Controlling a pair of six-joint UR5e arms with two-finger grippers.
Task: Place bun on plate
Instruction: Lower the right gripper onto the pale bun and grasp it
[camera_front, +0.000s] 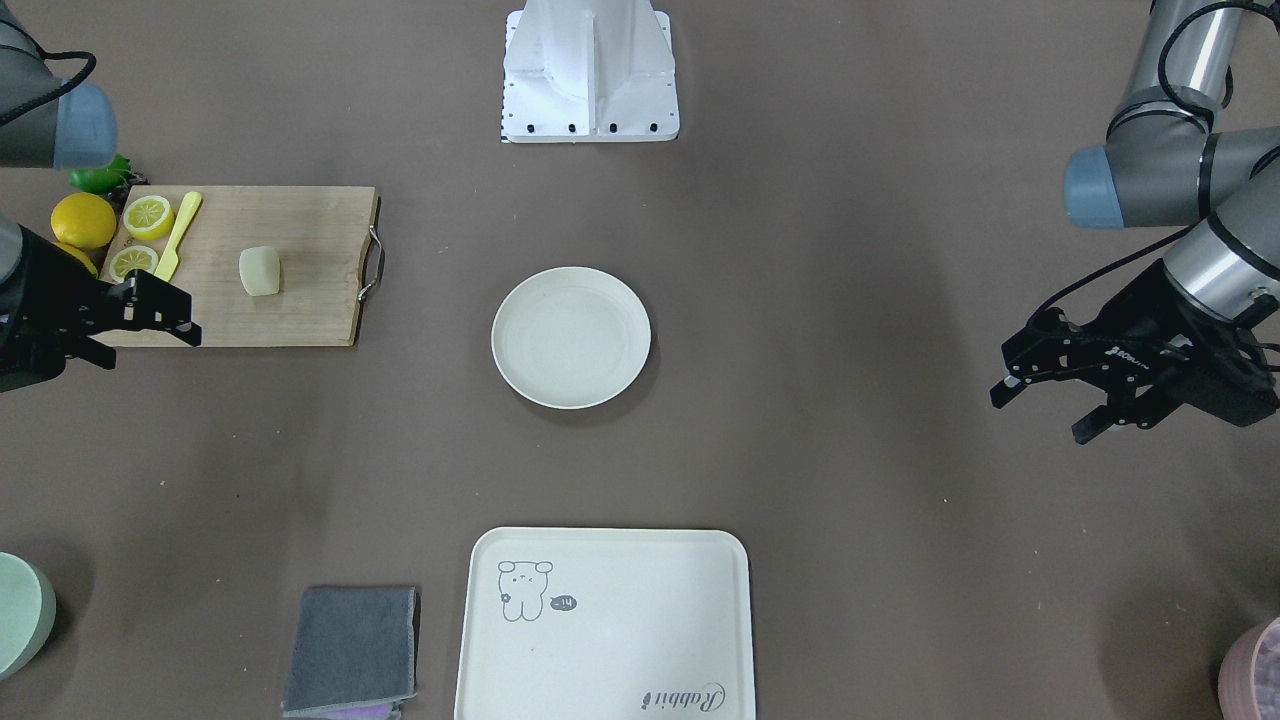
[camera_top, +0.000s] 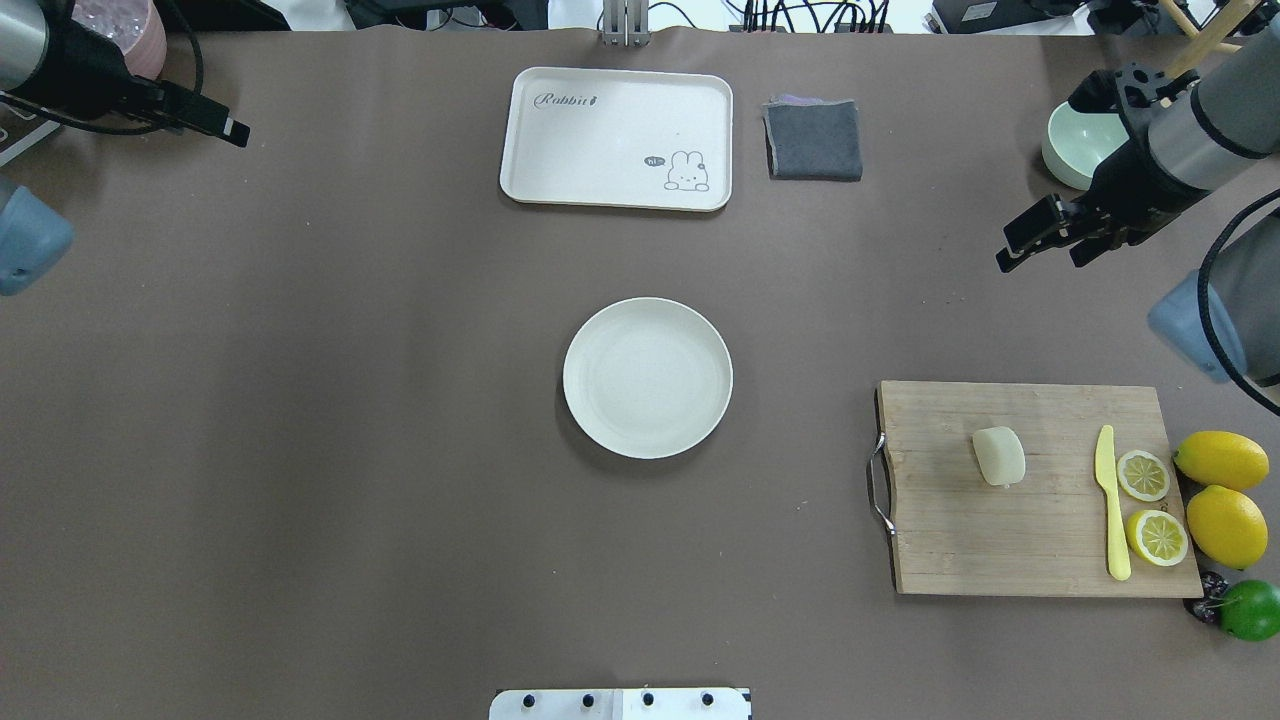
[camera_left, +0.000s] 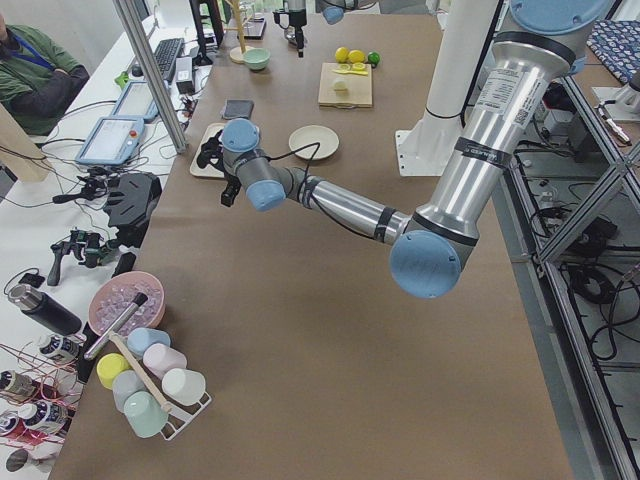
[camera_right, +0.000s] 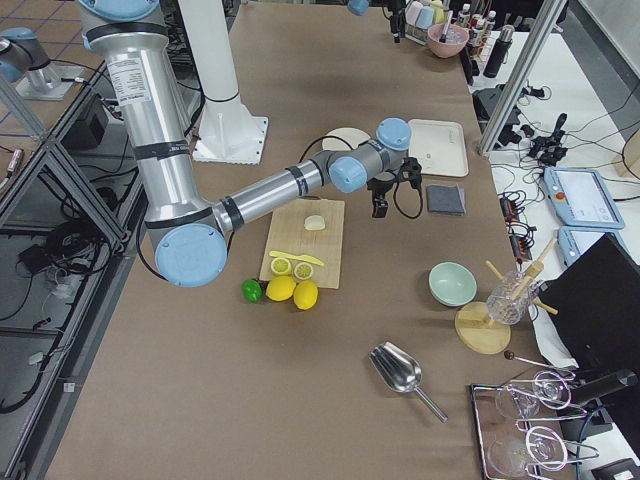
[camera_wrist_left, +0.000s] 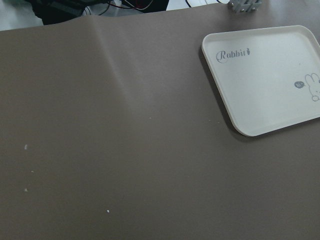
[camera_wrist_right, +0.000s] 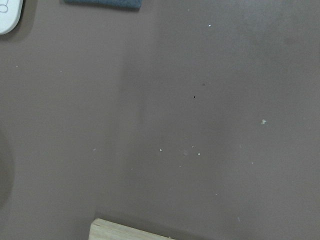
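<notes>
While the left gripper (camera_front: 1038, 417) hangs, jaws apart, at far left, the round off-white plate (camera_top: 647, 378) sits mid-tabletop (camera_top: 300, 400); to its right the pale cream rounded bun (camera_top: 1000, 456) lies on a wooden cutting board (camera_top: 1040, 545), the right gripper (camera_top: 1040, 257) beyond, jaws apart.

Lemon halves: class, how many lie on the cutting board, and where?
2. One lemon half and the other lie face up beside the yellow knife, at the cutting board's end opposite its handle. None appears hidden.
</notes>
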